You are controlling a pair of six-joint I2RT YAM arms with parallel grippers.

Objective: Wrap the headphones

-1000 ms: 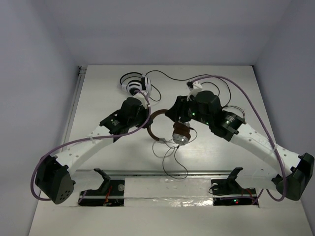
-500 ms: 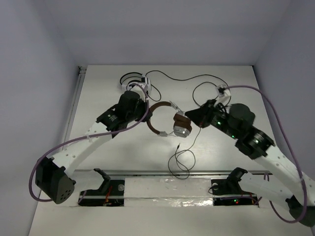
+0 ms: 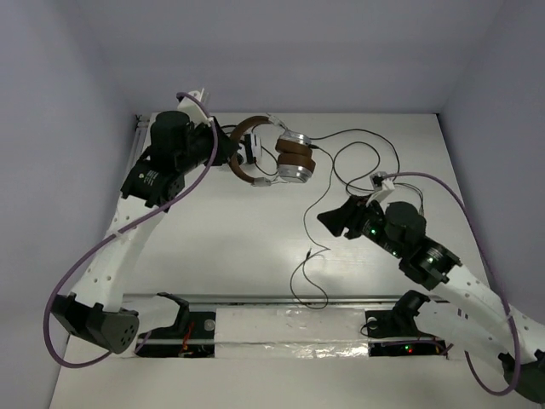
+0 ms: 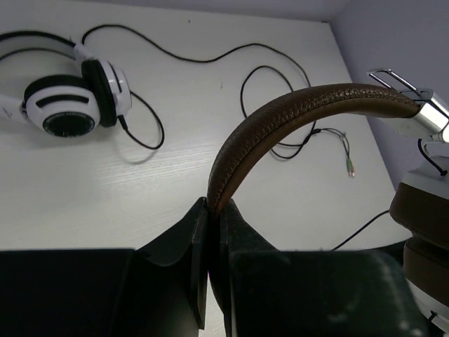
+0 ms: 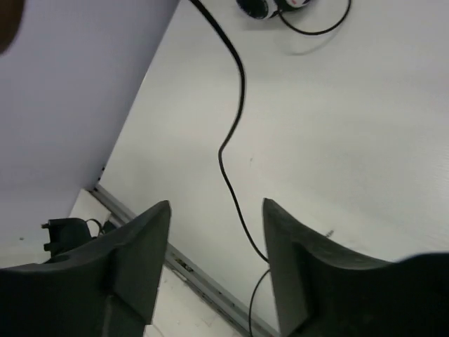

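Observation:
My left gripper (image 3: 233,157) is shut on the brown headband (image 4: 302,112) of the headphones (image 3: 289,158) and holds them in the air over the back of the table. In the left wrist view the jaws (image 4: 214,208) pinch the band, with a brown-and-silver ear cup (image 4: 423,210) at the right edge. The thin dark cable (image 3: 310,223) hangs from the cups down to loops near the front rail. My right gripper (image 3: 327,220) is open and empty, right of the hanging cable. In the right wrist view the cable (image 5: 235,112) runs down between the open fingers (image 5: 217,205).
White-and-black headphones (image 4: 70,105) lie on the table at the back left, their black cable (image 3: 366,145) looping across the back right. A metal rail (image 3: 281,298) runs along the near edge. Grey walls close in the table on three sides.
My left arm has lifted the brown headphones up and toward the back left, trailing the cable. My right arm has drawn back from the ear cups toward the near right.

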